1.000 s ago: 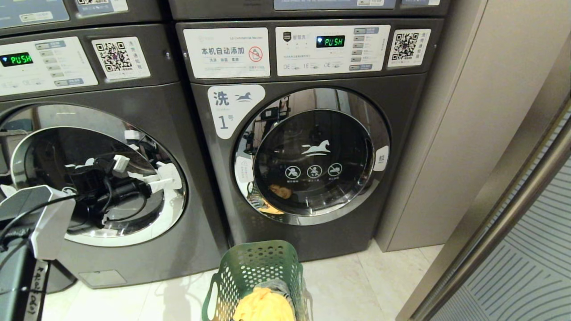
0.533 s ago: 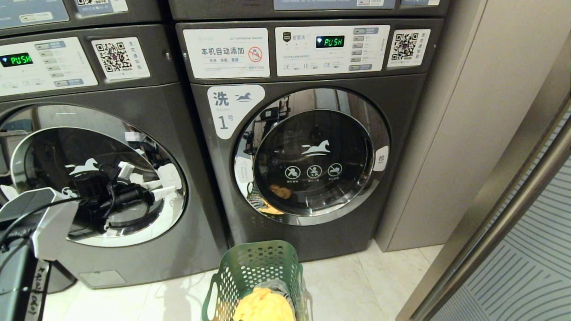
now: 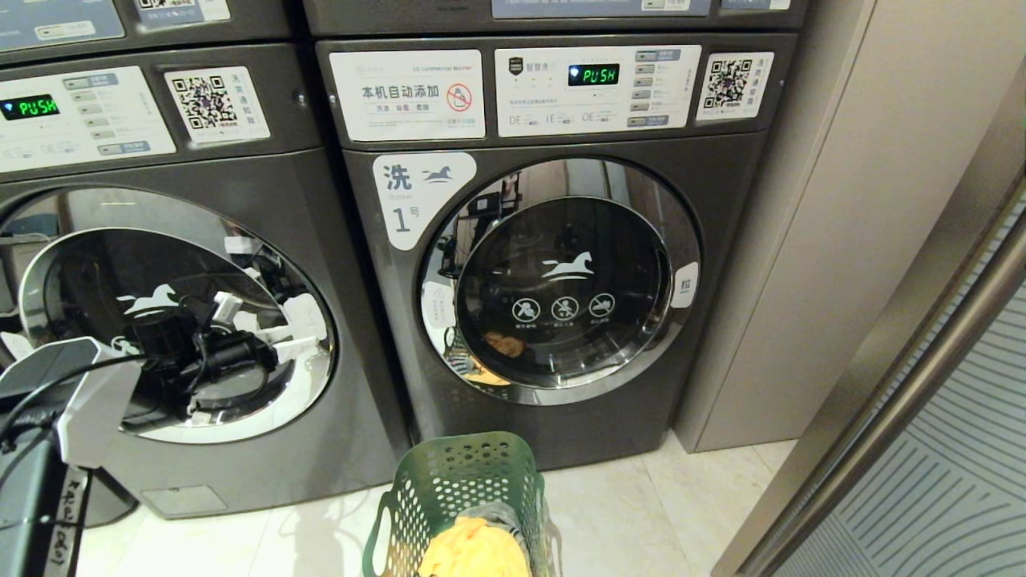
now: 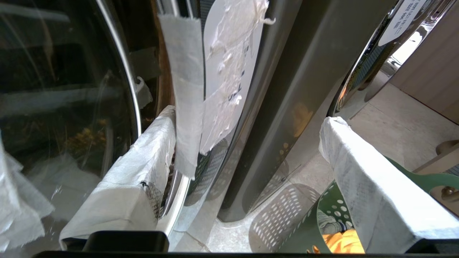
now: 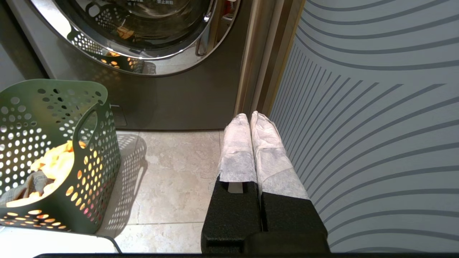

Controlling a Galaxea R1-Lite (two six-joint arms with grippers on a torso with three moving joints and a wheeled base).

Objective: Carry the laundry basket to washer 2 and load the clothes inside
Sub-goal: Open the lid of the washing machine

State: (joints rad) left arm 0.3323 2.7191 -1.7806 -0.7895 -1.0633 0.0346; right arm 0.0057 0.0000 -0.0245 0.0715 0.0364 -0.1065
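- Shifted slightly across washer 2's [image 3: 184, 320] door since 1 s ago: left gripper [image 4: 247, 143], jaws spread, empty
- Pressed together, parked high: right gripper [image 5: 251, 123]
- Standing on floor before washer 1 [image 3: 553, 280]: laundry basket [image 3: 461, 489]; likely light, stiff; best lifted by loop handles

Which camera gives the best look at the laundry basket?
The right wrist view: the basket shows its perforated wall, a loop handle and yellow clothes inside. The head view cuts it off at the bottom edge. The left wrist view catches only part of its rim.
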